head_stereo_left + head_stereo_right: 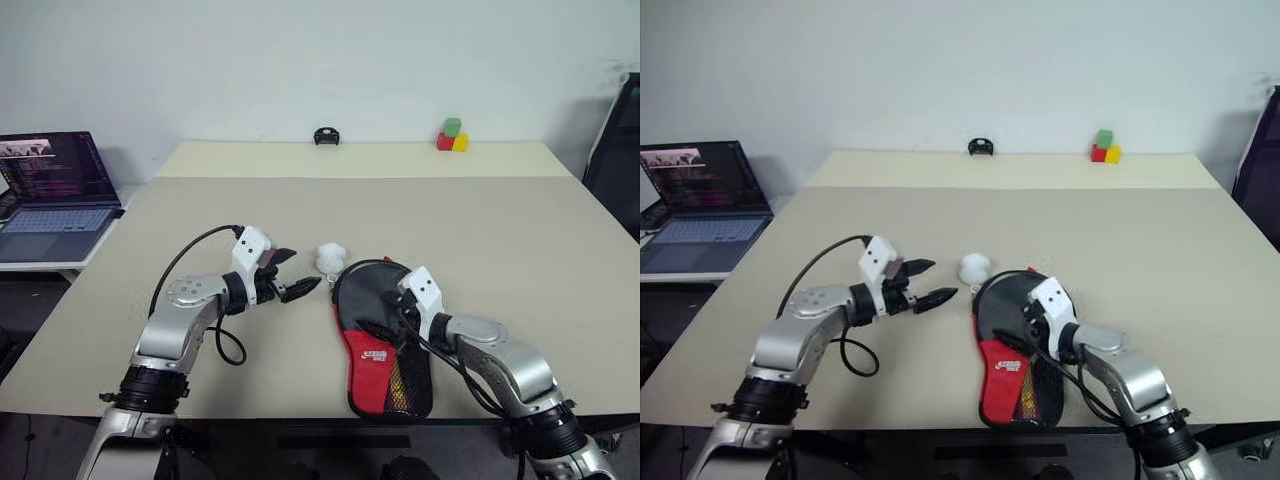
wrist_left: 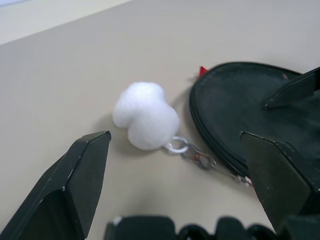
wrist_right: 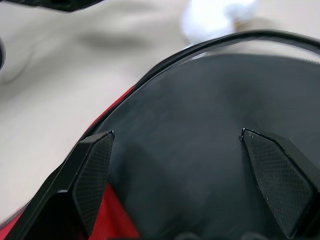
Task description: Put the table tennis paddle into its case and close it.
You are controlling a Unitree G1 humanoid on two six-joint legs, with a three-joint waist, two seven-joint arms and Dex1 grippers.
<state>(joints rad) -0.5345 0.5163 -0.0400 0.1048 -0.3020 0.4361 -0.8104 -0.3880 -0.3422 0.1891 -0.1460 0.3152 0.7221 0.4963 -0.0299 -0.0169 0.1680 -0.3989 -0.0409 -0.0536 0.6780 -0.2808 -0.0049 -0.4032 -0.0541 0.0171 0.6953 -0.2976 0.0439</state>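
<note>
Now, case (image 1: 385,340): soft paddle-shaped pouch, black w/ red panel, white logo + mesh pocket, lying flat on bench near the front edge, right of centre. Round end points away from robot, narrow end toward it.
Paddle: can't tell it apart from the case; a dark round face fills the right wrist view, w/ a black zip rim arching round it and red at the side, but paddle rubber vs case fabric is unclear.
White puff (image 1: 331,258): small fluffy charm just beyond the case's round end, on the left side; joined to the zip edge by a metal ring + clip (image 2: 192,154), seen in left wrist view.
Right tool (image 3: 180,145): fingers apart, nothing between them, over the case's round black part; contact can't be judged.
Left tool (image 1: 292,273): fingers apart, holding nothing, pointing across toward the puff and case rim, just left of them, not touching.
Bench (image 1: 520,230): pale beige top.
Far edge: small black object (image 1: 326,136) mid; red, green + yellow blocks (image 1: 452,136) to the right.
Laptop (image 1: 52,190): open, screen lit, on a side surface off the bench's left.
</note>
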